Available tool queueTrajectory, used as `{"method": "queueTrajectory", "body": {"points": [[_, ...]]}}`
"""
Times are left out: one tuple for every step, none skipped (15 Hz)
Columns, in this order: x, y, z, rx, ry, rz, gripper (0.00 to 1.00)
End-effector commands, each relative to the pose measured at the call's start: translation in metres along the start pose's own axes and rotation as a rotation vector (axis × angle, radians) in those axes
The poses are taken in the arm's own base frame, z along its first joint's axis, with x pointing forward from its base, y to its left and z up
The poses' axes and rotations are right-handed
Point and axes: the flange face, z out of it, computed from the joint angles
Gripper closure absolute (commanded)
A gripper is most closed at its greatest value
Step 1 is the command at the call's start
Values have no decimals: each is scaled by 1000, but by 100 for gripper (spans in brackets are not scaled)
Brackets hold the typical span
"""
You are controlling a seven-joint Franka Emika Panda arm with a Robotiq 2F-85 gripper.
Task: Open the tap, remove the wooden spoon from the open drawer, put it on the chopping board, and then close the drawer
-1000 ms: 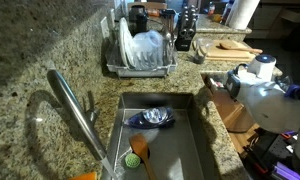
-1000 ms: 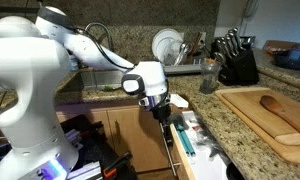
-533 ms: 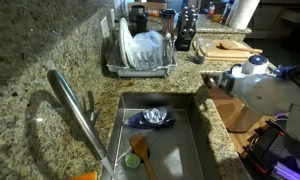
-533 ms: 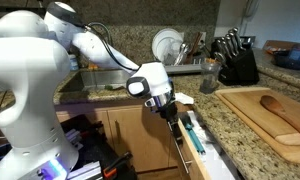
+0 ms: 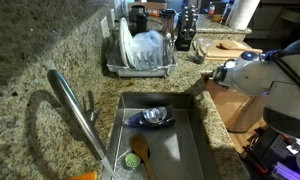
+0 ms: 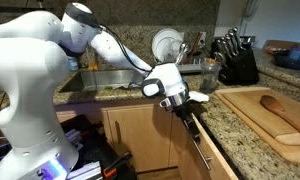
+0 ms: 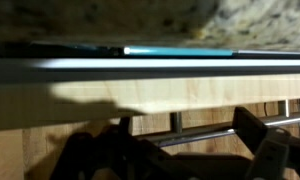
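The arm is reaching in low at the cabinet front, and the gripper [image 6: 192, 112] is hanging released, its jaws spread wide and clasping nothing. In the wrist view the dark fingers [image 7: 268, 150] are standing well apart, with the metal bar handle [image 7: 195, 133] of the drawer [image 7: 140, 100] running across between them; whether they are touching it, I cannot tell. The drawer is sitting open by only a narrow crack under the granite countertop [image 7: 240, 15], and a teal strip [image 7: 180, 50] is showing through that gap. In an exterior view the drawer's light wood front [image 6: 212, 160] is lying just beside the gripper. The wooden spoon [image 6: 278, 106] is resting flat on the chopping board [image 6: 252, 122], well apart from the gripper, head toward the far edge. The tap [image 5: 75, 112] is slanting over the sink [image 5: 195, 140]; whether water is running cannot be made out. Down in the sink a darker orange-brown spoon [image 5: 140, 153] is lying near the front wall, and a dish rack [image 5: 140, 55] is standing behind on the counter.
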Motion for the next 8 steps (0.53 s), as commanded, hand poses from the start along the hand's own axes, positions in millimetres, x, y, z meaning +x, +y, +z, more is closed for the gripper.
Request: {"method": "queueTrajectory", "body": {"points": [[-3,0,1,-2,2,-3,0],[-6,0,2,-3,4,-4,0],[-7,0,3,-2,5,-5,0],[-14,5,-6,-59,-28,-23,0],[-18,9,-17,-68,-90,-42,0],[-20,12,-25,-75,-140,-57,0],[-20,19,-31,-88,-183,-79,0],[-23,27,-40,-115,-223,-87,0]]}}
